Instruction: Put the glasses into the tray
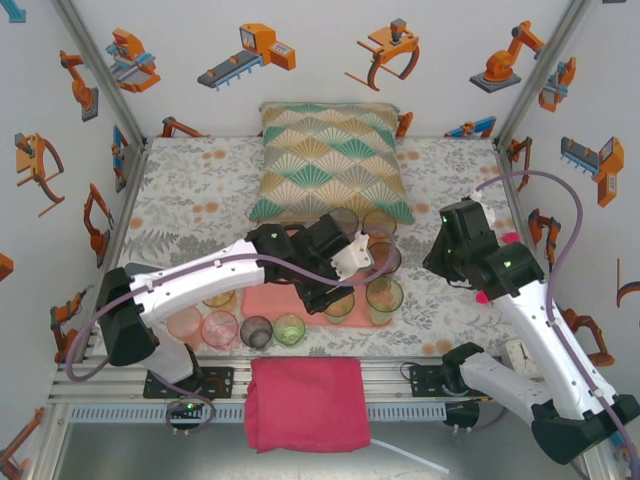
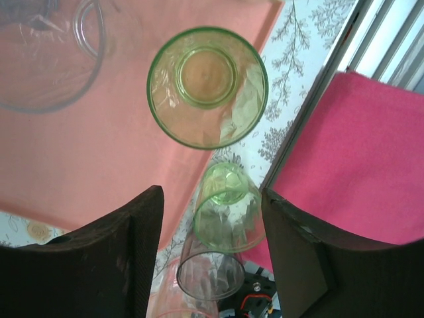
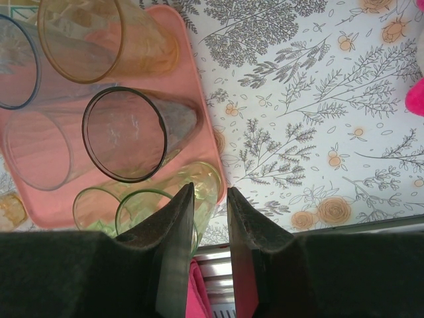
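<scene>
The salmon-pink tray (image 1: 262, 303) lies mid-table, partly under my left arm. Several glasses stand on it, among them a smoky one (image 3: 132, 132), an amber one (image 3: 106, 40) and a green one (image 2: 207, 86) near its front edge. My left gripper (image 2: 212, 193) hovers open just above and short of that green glass (image 1: 340, 305), gripping nothing. Off the tray, green (image 2: 228, 205), smoky grey (image 2: 211, 275) and pink (image 1: 220, 328) glasses line the table's near edge. To the right of the tray my right gripper (image 3: 211, 191) hangs above the table, jaws a narrow gap apart and empty.
A fan-patterned cushion (image 1: 330, 160) leans at the back. A magenta folded cloth (image 1: 307, 403) hangs over the front rail. Patterned side walls and metal frame posts close in the floral table (image 3: 318, 132), which has a bright pink-and-white object to the right of the tray.
</scene>
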